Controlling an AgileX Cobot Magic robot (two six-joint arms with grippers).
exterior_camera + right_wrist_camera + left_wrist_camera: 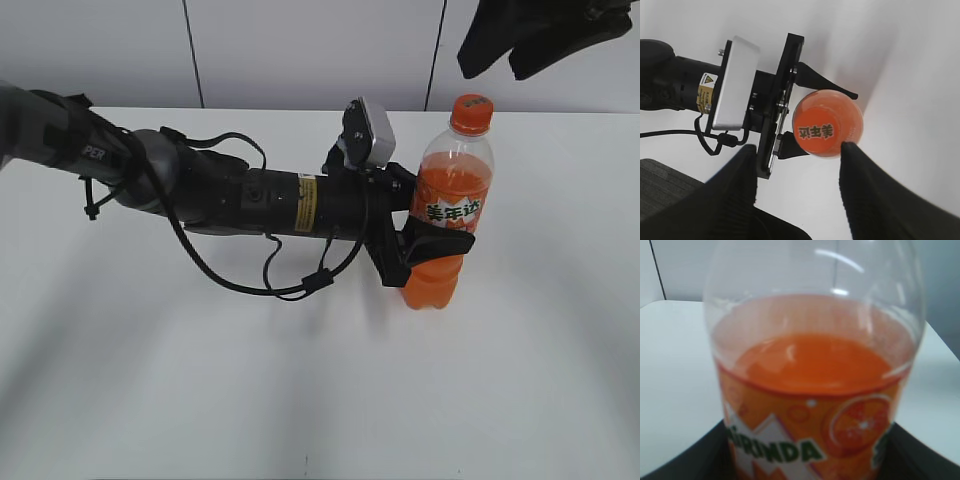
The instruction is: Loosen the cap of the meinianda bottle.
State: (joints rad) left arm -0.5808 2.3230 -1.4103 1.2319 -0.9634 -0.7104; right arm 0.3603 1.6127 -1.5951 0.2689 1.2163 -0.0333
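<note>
The meinianda bottle stands upright on the white table, right of centre, with orange soda and an orange label. Its orange cap is on the neck. My left gripper is shut on the bottle's lower body, just under the label. The left wrist view is filled by the bottle, with dark fingers at both bottom corners. My right gripper is open and hangs above the bottle, apart from it. In the right wrist view I look down on the cap, near the right finger's tip.
The left arm lies across the table from the left with a looping black cable. The right arm is at the top right corner of the exterior view. A grey wall stands behind the table's far edge.
</note>
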